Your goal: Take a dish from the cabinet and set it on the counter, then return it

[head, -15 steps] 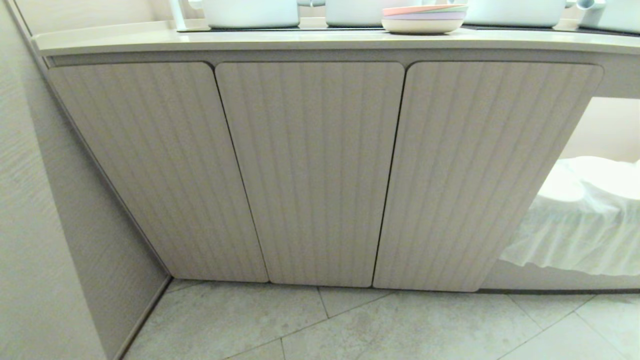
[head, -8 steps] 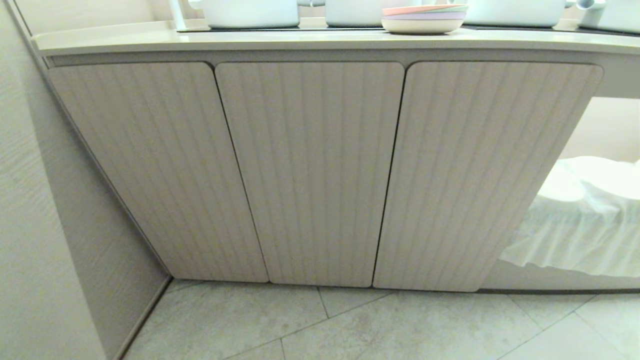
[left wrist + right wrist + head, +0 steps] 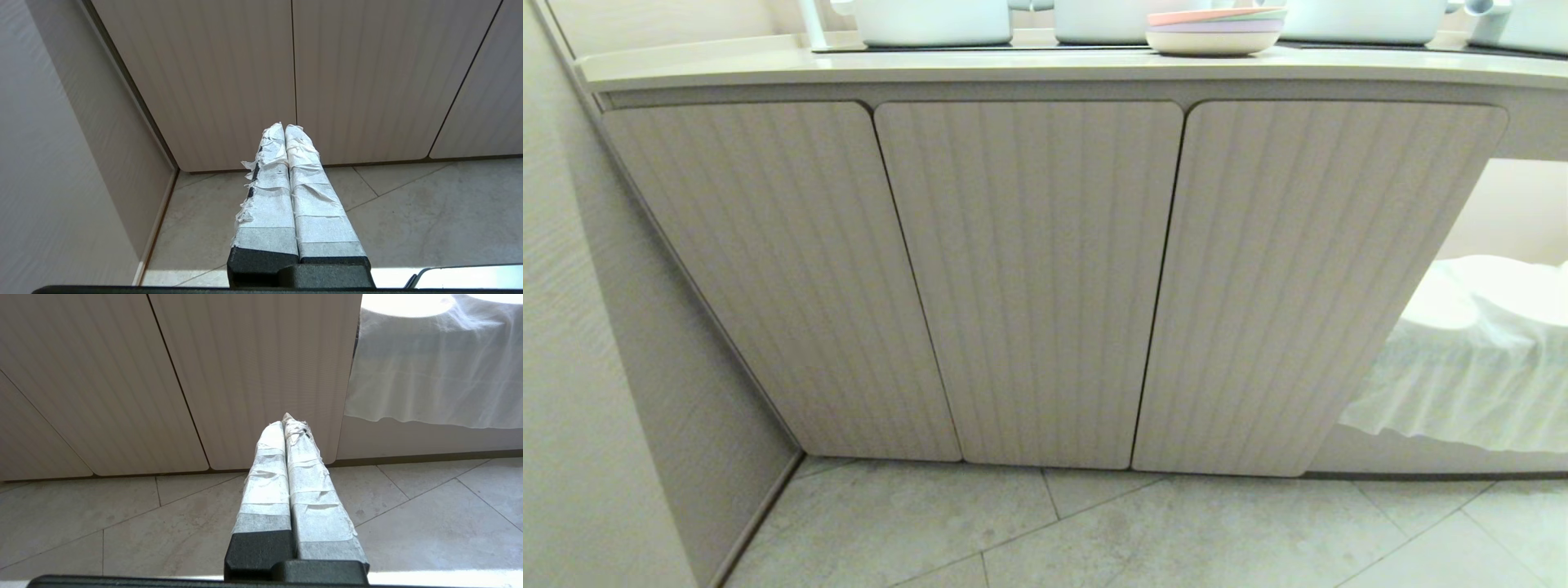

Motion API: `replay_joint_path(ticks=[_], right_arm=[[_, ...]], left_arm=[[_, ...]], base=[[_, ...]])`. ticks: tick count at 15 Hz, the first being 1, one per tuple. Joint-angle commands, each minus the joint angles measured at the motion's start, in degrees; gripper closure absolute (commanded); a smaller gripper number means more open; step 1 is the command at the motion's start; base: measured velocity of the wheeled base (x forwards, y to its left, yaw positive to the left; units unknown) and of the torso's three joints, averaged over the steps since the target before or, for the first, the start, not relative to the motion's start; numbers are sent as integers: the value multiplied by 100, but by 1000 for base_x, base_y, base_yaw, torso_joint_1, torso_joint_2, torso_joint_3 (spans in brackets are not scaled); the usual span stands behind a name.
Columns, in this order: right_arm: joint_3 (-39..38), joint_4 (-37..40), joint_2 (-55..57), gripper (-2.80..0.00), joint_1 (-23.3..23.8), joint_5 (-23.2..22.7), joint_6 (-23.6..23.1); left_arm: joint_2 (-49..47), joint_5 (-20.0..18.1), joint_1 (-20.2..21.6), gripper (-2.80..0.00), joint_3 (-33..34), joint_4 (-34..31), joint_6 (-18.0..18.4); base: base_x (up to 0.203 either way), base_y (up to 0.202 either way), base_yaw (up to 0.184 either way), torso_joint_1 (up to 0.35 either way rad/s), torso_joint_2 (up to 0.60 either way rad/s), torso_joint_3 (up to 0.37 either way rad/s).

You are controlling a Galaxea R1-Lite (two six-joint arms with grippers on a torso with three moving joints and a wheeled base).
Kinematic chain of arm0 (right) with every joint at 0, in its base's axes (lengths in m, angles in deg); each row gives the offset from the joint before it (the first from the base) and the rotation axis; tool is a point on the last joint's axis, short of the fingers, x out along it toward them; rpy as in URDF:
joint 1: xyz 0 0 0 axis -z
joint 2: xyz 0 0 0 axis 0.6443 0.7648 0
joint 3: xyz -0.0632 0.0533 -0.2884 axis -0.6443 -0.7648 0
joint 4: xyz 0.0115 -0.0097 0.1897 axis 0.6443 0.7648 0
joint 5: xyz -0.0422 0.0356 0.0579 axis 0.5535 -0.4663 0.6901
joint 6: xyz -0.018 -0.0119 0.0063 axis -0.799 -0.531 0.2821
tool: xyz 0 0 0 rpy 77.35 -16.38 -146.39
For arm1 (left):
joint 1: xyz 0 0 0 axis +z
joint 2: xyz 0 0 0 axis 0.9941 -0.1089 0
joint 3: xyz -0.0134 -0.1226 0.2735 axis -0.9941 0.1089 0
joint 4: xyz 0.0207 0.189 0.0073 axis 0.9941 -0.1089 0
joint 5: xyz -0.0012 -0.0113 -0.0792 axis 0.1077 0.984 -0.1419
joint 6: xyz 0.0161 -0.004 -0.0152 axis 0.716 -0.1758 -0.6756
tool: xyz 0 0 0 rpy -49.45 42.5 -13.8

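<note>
The cabinet (image 3: 1029, 278) fills the head view, its three pale fluted doors all shut. Above them runs the cream counter (image 3: 1045, 67). The dish is hidden. Neither arm shows in the head view. In the left wrist view my left gripper (image 3: 284, 127) is shut and empty, held low over the floor, pointing at the seam between the two left doors of the cabinet (image 3: 245, 73). My right gripper (image 3: 286, 422) is likewise shut and empty, pointing at the lower part of the right-hand door of the cabinet (image 3: 261, 375).
A stack of pastel plates (image 3: 1215, 31) with a pink top sits on the counter among white pots (image 3: 931, 20). A side wall (image 3: 596, 343) closes the left. White cloth (image 3: 1478, 359) hangs in the opening right of the doors. Grey floor tiles (image 3: 1176, 531) lie below.
</note>
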Motion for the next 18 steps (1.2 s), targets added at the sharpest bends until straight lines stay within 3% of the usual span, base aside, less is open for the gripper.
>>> replay_joint_path(ticks=[1, 18], right_arm=[[-1, 0, 0, 0, -1, 1, -3], [-1, 0, 0, 0, -1, 1, -3]], left_arm=[[-9, 0, -6, 0, 0, 0, 3], [-10, 0, 1, 0, 0, -6, 3]], base=[[0, 0, 0, 0, 0, 0], [0, 0, 0, 0, 0, 0]])
